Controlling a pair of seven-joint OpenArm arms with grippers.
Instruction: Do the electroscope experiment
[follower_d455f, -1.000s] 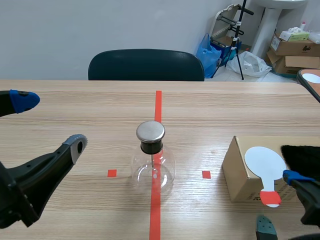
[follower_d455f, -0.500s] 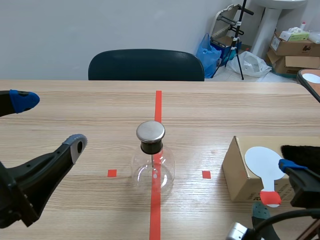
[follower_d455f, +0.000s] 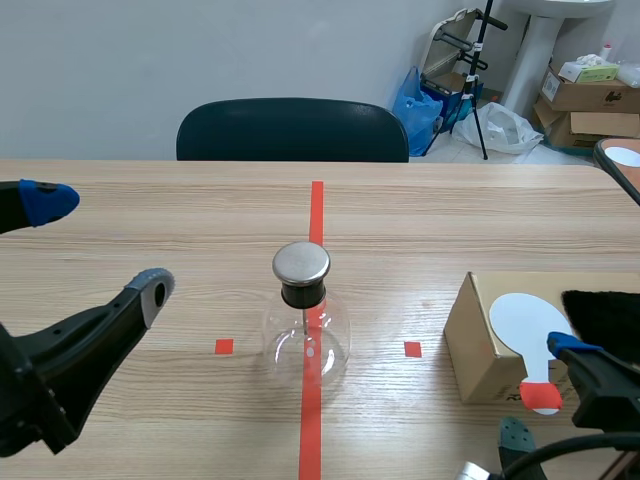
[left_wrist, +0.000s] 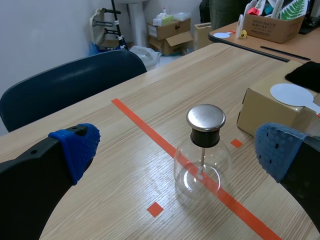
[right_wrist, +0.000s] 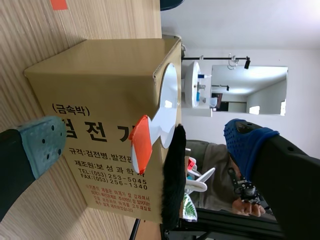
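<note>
Right wrist view: right jaws gape, red paddle handle (right_wrist: 141, 143) ahead between them, overhanging its box (right_wrist: 95, 90), likely for easy pinching; left jaws gape, flask (left_wrist: 202, 167) ahead.

Clear flask (follower_d455f: 306, 345), silver cap (follower_d455f: 301, 262), black stopper (follower_d455f: 302, 294); brown box (follower_d455f: 475, 345); white paddle (follower_d455f: 527, 322), orange-red handle (follower_d455f: 541, 396); black cloth (follower_d455f: 605, 312).

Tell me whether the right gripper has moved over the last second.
Yes. Against the unmoved cardboard box, the right gripper has shifted toward the glass flask and now flanks the paddle's red handle.
</note>
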